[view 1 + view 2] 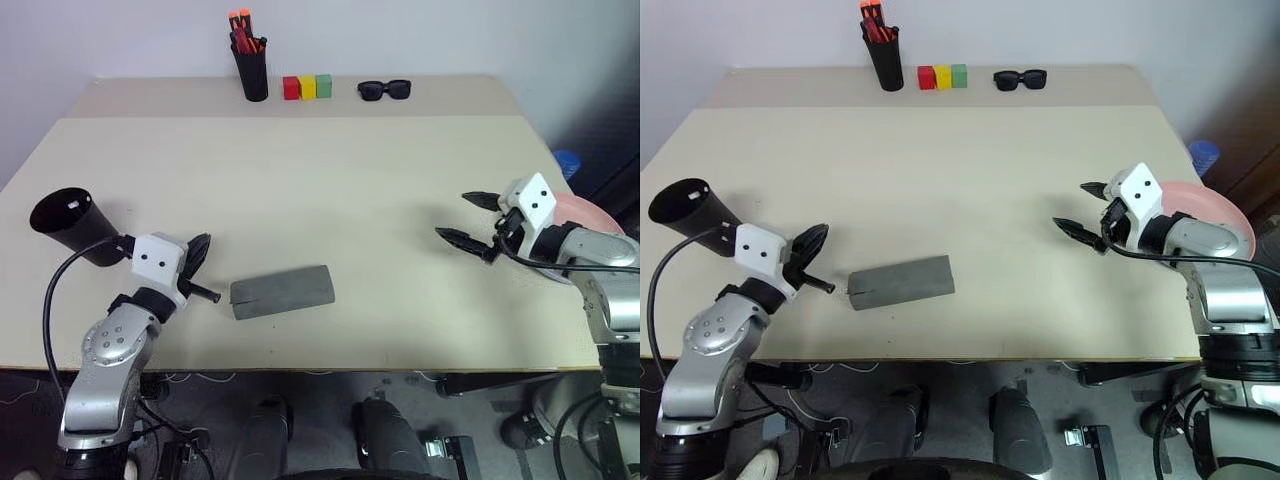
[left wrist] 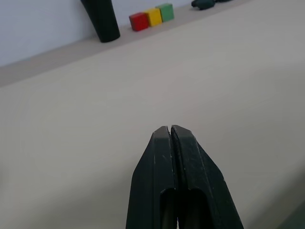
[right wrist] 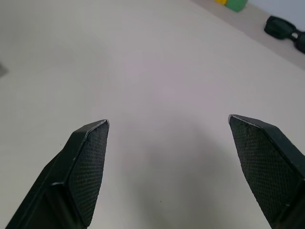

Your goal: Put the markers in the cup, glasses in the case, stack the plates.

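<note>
Your left gripper [image 1: 203,262] has its two black fingers pressed flat together with nothing between them; it sits low over the table [image 1: 330,190], just beside the near-left end of the case [image 1: 281,291]. The grey case lies shut near the front edge. The cup [image 1: 72,224] stands upright at the table's left edge, just behind your left wrist; its contents cannot be seen.

Your right gripper [image 1: 470,220] has its fingers spread wide and empty, above bare table near the right edge. Behind that wrist, the pink plate [image 1: 592,216] lies at the right edge.

Along the back stand the pen holder [image 1: 251,68] with orange-capped pens, three coloured blocks [image 1: 307,87] and the sunglasses [image 1: 384,89].
</note>
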